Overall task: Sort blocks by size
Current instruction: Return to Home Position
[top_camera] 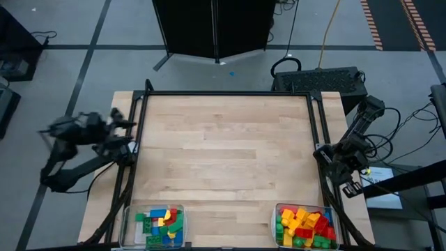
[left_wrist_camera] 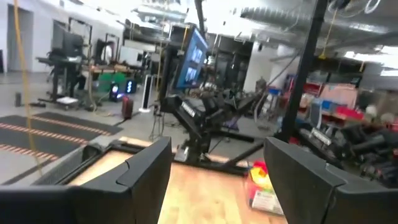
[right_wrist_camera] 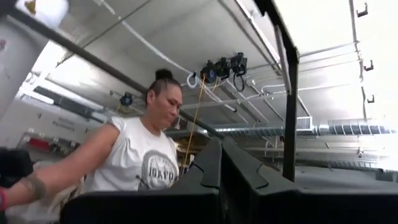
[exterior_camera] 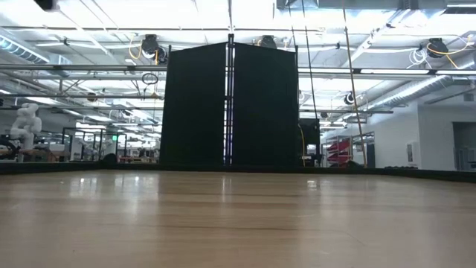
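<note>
While blocks (top_camera: 304, 224) lie in both bins (top_camera: 274, 222), person's shirt print (right_wrist_camera: 155, 174) unreadable.

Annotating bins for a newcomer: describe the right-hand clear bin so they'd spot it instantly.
On the wooden table, two clear bins sit along the high view's bottom edge. Take the right bin, on the robot's right. Its blocks are mostly yellow and red; the left bin holds mainly green and blue.
</note>
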Controlling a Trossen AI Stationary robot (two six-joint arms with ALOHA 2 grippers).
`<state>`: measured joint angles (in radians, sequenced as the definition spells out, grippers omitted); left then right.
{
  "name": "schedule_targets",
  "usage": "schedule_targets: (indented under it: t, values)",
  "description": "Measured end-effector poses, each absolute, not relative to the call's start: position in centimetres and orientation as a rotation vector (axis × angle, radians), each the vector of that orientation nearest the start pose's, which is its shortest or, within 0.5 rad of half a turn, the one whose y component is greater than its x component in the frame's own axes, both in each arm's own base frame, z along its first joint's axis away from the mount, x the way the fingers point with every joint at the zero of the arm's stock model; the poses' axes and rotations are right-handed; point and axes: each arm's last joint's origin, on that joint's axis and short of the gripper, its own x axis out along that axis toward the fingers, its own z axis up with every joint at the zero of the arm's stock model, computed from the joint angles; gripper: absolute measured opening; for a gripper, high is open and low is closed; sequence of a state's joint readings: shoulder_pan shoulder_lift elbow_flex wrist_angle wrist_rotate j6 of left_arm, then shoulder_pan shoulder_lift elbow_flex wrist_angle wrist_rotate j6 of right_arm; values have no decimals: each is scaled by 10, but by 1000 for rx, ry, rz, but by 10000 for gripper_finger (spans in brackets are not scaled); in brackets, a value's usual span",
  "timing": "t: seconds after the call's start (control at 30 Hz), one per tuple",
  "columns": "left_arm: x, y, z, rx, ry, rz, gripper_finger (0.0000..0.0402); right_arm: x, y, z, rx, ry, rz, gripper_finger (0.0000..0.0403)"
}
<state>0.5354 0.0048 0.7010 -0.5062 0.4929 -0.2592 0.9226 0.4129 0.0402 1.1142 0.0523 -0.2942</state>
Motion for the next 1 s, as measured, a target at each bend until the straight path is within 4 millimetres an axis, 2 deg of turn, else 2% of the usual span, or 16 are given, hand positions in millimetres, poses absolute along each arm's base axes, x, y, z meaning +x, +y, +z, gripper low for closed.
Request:
schedule_targets:
  t: [0.23, 0.37, 0.53, 0.67, 0.77, 1.0]
  values:
    - [54, 15, 270, -222, -201, -26, 255, 61, 77, 243, 120, -790, 715, 0]
    - [71, 22, 237, -270, -216, -86, 255, 62, 79, 241, 104, -766, 719, 0]
    - [85, 21, 200, -310, -271, -216, 255, 68, 80, 237, 71, -721, 683, 0]
    - [88, 16, 195, -300, -242, -271, 255, 72, 81, 235, 68, -693, 669, 0]
    - [89, 12, 194, -293, -225, -312, 255, 76, 80, 224, 74, -634, 646, 0]
    - [93, 6, 186, -338, -160, -294, 255, 91, 80, 216, 24, -540, 557, 0]
